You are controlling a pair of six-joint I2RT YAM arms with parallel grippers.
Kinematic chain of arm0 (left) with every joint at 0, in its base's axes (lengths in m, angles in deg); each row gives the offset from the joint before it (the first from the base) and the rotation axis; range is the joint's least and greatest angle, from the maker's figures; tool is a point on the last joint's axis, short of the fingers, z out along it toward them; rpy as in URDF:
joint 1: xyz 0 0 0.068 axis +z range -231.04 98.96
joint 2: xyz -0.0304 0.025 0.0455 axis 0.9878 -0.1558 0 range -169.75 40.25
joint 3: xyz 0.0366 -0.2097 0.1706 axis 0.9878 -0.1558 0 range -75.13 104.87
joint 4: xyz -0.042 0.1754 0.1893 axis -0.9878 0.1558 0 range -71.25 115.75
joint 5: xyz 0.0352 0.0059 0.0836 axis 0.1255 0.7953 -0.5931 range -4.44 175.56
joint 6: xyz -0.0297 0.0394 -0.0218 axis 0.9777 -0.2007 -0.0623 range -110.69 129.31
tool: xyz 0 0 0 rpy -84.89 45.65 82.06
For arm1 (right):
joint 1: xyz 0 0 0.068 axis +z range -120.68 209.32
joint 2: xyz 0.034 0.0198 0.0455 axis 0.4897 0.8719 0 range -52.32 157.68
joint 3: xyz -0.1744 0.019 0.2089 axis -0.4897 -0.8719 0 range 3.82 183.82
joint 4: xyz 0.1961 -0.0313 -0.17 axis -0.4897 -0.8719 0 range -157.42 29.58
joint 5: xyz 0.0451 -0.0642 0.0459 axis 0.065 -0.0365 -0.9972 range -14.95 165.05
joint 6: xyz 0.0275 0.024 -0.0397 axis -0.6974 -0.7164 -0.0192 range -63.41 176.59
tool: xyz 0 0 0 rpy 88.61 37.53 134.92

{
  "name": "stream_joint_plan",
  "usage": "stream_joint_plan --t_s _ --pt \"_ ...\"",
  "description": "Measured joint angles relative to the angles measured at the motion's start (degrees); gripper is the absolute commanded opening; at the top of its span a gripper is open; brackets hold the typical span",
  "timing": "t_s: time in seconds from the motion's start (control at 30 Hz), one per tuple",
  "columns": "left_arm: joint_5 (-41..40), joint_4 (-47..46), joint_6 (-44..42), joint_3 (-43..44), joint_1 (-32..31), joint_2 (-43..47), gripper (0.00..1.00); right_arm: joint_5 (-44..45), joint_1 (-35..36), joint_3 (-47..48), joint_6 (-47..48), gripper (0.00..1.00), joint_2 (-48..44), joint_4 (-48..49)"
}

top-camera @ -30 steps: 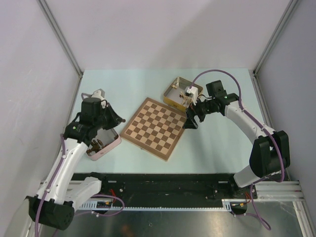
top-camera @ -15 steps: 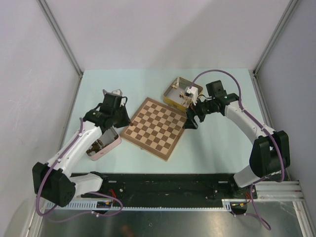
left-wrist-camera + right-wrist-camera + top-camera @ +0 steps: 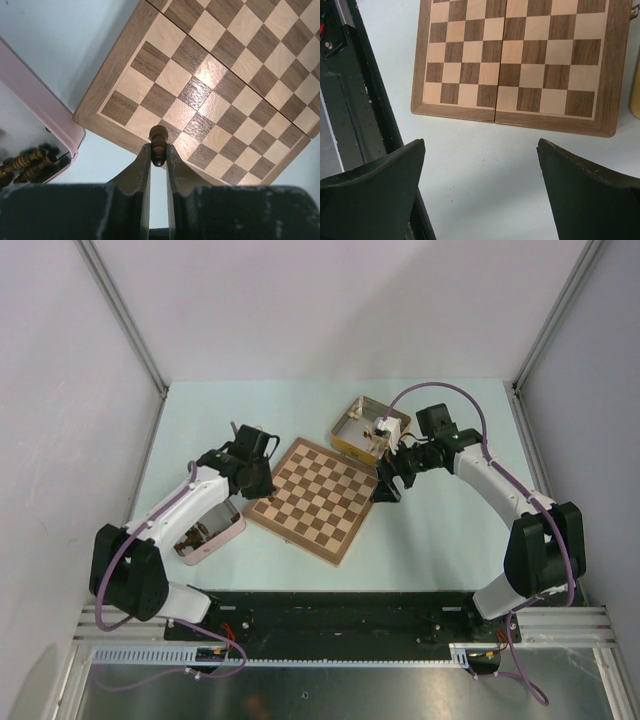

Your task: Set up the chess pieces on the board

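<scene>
The board (image 3: 315, 498) lies bare in the middle of the table, turned like a diamond. My left gripper (image 3: 159, 155) is shut on a dark brown chess piece (image 3: 158, 141) and hangs above the board's left corner (image 3: 100, 117); in the top view this gripper (image 3: 262, 480) is at that corner. More dark pieces (image 3: 27, 162) lie in the pink tin (image 3: 210, 532). Pale pieces (image 3: 372, 432) sit in the yellow tin (image 3: 358, 425). My right gripper (image 3: 480, 150) is open and empty, over bare table just off the board's right edge (image 3: 520, 116).
The pink tin (image 3: 45, 117) stands close to the board's left corner. The yellow tin stands along the board's far right edge, behind my right arm (image 3: 490, 475). A black rail (image 3: 330, 615) runs along the near table edge. Grey walls close in the sides and back.
My left arm has swung from over the pink tin rightward to the board's left corner, carrying the dark piece. The right arm has stayed put.
</scene>
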Motion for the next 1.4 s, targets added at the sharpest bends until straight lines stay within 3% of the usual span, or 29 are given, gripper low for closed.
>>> stream_joint_plan --t_s 0.4,1.4 --pt "-2.1 0.0 -0.1 1.5 -0.6 -5.7 0.11 0.0 0.0 0.0 0.0 1.0 0.3 -0.6" --pt "-7.6 1.6 2.5 2.4 -1.2 -8.5 0.11 0.0 0.0 0.0 0.0 1.0 1.0 -0.7"
